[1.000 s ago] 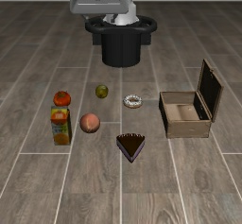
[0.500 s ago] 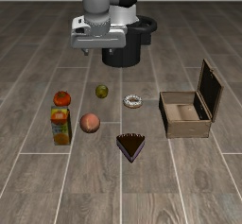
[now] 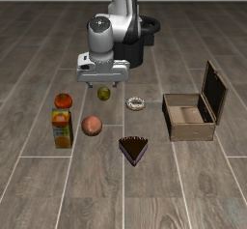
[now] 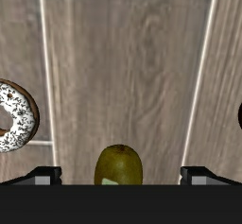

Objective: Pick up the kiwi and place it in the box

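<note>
Beneath the pincer (image 4: 122, 177), midway between its wide-spread fingertips and touching neither, sits the kiwi (image 4: 119, 163); partly hidden, its long axis cannot be told

Matt grey wood planks form the floor (image 3: 39, 185); the kiwi (image 4: 119, 164) looks dull.

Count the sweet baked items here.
2: a white-frosted ring donut between the brown-green oval kiwi and open brown wooden box; a dark chocolate cake wedge farther forward.
</note>
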Available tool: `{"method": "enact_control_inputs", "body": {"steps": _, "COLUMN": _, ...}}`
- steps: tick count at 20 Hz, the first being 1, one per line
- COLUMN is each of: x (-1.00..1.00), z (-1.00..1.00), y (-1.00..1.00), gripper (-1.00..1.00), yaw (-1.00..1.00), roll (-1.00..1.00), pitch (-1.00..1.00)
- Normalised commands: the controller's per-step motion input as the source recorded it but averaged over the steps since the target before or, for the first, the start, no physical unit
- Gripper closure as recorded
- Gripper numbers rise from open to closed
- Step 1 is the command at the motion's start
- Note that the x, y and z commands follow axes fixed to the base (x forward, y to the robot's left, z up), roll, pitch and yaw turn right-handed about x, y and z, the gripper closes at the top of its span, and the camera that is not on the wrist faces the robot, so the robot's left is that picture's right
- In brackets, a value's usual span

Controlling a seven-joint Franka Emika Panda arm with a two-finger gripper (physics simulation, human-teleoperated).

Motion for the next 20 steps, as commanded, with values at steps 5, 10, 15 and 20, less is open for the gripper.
{"method": "enact_control_inputs", "body": {"steps": 5, "x": -0.8, "z": -0.2, "y": 0.0, "gripper": -1.0, "yaw": 0.0, "roll": 0.0, "pitch": 0.0}}
{"method": "enact_control_inputs", "body": {"steps": 10, "x": 0.0, "z": -0.8, "y": 0.0, "gripper": 1.0, "yaw": 0.0, "roll": 0.0, "pitch": 0.0}}
{"method": "enact_control_inputs", "body": {"steps": 15, "x": 0.0, "z": 0.0, "y": 0.0, "gripper": 1.0, "yaw": 0.0, "roll": 0.0, "pitch": 0.0}}
{"method": "enact_control_inputs", "body": {"steps": 20, "x": 0.0, "z": 0.0, "y": 0.0, "gripper": 1.0, "yaw": 0.0, "roll": 0.0, "pitch": 0.0}}
